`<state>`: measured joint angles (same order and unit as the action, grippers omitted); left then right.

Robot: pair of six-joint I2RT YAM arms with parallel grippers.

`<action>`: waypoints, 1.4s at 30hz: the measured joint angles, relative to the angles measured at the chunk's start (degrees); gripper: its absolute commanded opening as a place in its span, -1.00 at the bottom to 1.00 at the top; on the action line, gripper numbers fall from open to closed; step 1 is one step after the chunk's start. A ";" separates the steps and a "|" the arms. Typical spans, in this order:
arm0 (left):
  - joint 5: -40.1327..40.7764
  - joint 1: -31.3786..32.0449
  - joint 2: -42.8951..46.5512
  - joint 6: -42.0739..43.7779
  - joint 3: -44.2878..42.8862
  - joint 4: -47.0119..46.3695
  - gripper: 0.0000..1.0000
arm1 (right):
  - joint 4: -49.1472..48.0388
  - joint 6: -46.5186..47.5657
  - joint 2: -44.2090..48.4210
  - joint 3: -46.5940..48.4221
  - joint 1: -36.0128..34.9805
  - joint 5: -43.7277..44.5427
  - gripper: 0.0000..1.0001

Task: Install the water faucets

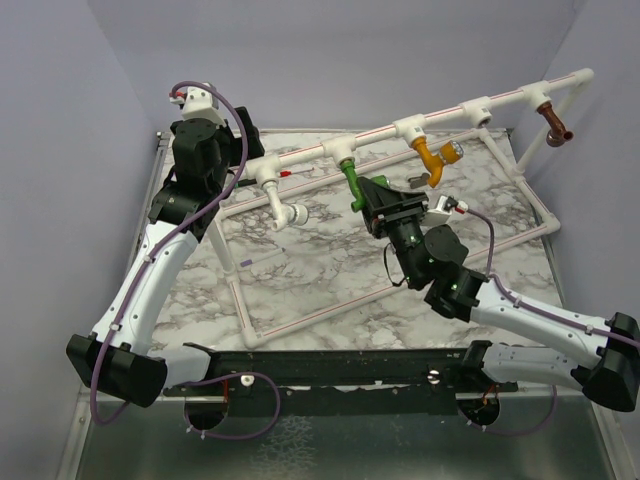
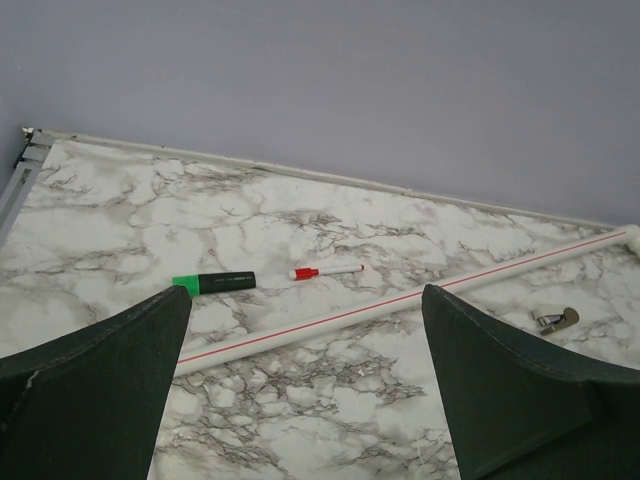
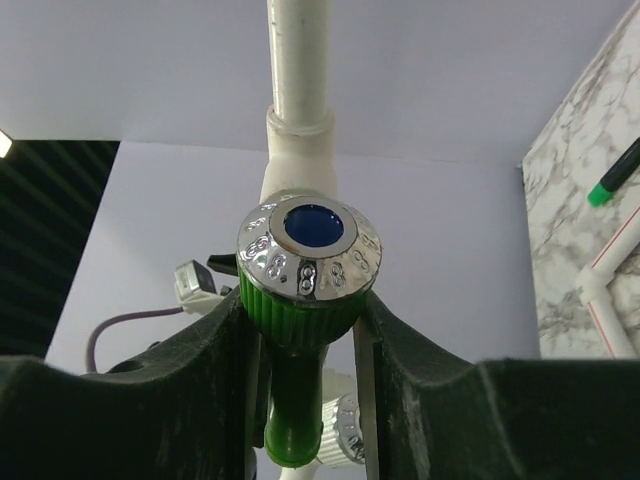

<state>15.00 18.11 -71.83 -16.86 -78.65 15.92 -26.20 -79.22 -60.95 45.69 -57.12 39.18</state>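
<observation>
A raised white red-striped pipe (image 1: 440,115) carries several faucets at its tee fittings: white (image 1: 285,210), green (image 1: 352,180), orange-yellow (image 1: 432,155) and brown (image 1: 553,125). My right gripper (image 1: 375,195) is shut on the green faucet below its tee. In the right wrist view the fingers (image 3: 215,360) clamp the green faucet (image 3: 300,310) just under its silver, blue-centred cap. My left gripper (image 1: 232,165) is open and empty near the pipe's left end. In the left wrist view it (image 2: 305,295) hangs above the table.
A low frame of white pipes (image 1: 300,325) lies on the marble table. A green-capped black marker (image 2: 213,283), a red-capped pen (image 2: 325,271) and a small grey metal piece (image 2: 556,319) lie near a floor pipe (image 2: 400,300). Grey walls enclose the table.
</observation>
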 measured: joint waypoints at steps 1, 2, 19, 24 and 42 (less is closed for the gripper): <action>0.00 0.02 0.00 0.00 0.00 0.00 0.98 | -0.28 -1.75 0.00 -0.26 0.07 -0.22 -0.96; 0.02 0.00 0.00 0.00 0.00 0.00 0.98 | -0.35 -3.19 -0.02 -0.33 0.13 -0.50 -0.88; 0.09 0.00 0.00 0.02 0.02 -0.24 0.98 | 8.96 -4.70 2.10 0.72 0.07 -3.72 0.49; 0.09 0.00 0.00 0.02 0.00 -0.26 0.98 | 10.05 -0.55 4.33 0.00 0.07 -5.73 0.49; 0.09 0.00 -0.02 0.02 0.02 -0.26 0.98 | 12.74 30.97 15.58 -0.09 0.07 -16.06 0.49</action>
<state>15.09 18.11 -71.85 -16.84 -78.63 15.66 -13.45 -48.25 -45.36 45.60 -57.06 23.11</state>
